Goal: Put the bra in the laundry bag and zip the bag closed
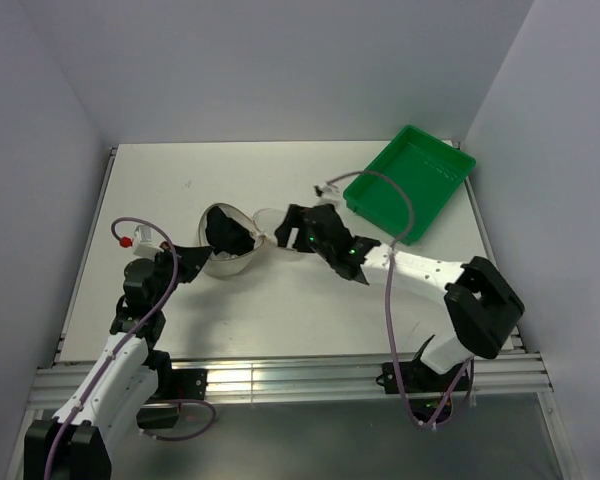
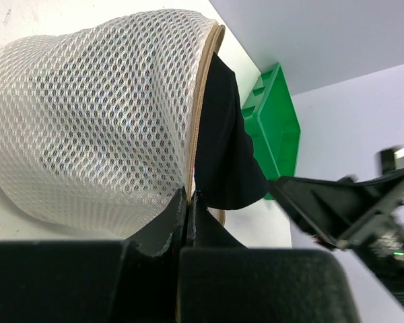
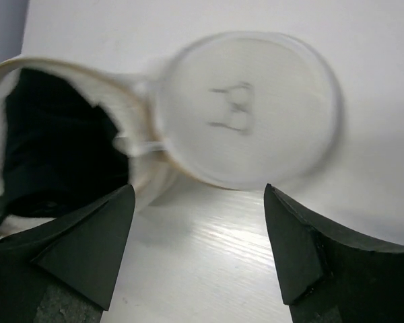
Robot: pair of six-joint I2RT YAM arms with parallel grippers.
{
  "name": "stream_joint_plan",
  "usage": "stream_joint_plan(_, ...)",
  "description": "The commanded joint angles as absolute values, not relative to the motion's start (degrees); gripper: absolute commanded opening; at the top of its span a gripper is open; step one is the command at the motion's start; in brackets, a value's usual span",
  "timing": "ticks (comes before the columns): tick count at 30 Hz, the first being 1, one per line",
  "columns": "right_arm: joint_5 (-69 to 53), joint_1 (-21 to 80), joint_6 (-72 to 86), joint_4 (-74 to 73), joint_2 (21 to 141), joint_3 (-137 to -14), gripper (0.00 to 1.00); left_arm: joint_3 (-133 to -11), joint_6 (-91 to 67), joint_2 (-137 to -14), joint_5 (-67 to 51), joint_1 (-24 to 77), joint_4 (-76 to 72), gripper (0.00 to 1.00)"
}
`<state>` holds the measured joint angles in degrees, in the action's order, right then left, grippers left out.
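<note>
Bra (image 1: 228,235) sits in the mouth of the laundry bag (image 1: 223,264), a black wad partly bulging past the tan rim; zipper not closed.

Left pincer (image 2: 188,202): fingers pressed together on the bag's tan rim at its lower edge, mesh wall right against them. In the top view we see it (image 1: 190,262) at the bag's near-left side.

Right pincer (image 3: 198,195): fingers spread wide, nothing between them, well above the desk (image 3: 222,269). Just past its tips is the bag's round lid flap (image 3: 246,111), sticking out above the desk, joined to the rim at one side. We can't tell if the tips touch it.

Surface and room: white desk (image 1: 280,310), plain pale grey walls on three sides, metal rail along the near edge. Green tray (image 1: 410,180) at the far right corner, well apart from the bag.

Orientation: bag stands roughly upright, closed mesh end down, mouth facing up. Drum axis runs roughly up and down. Bra (image 2: 222,148) shows no clear long axis, it's bunched.
</note>
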<state>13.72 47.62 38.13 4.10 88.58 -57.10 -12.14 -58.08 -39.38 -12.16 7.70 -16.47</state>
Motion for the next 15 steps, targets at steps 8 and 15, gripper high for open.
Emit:
stream_joint_plan(8, 7.9, 36.8, 65.6, 30.8, 90.9, -36.6, 0.93, -13.4, -57.0, -37.9, -13.3, 7.8, -18.2, 0.0)
stream_joint_plan(15, 5.0, 34.5, 71.4, 39.5, 99.3, -39.0, 0.91, -13.1, -56.9, -37.8, -14.1, 7.8, -17.8, 0.0)
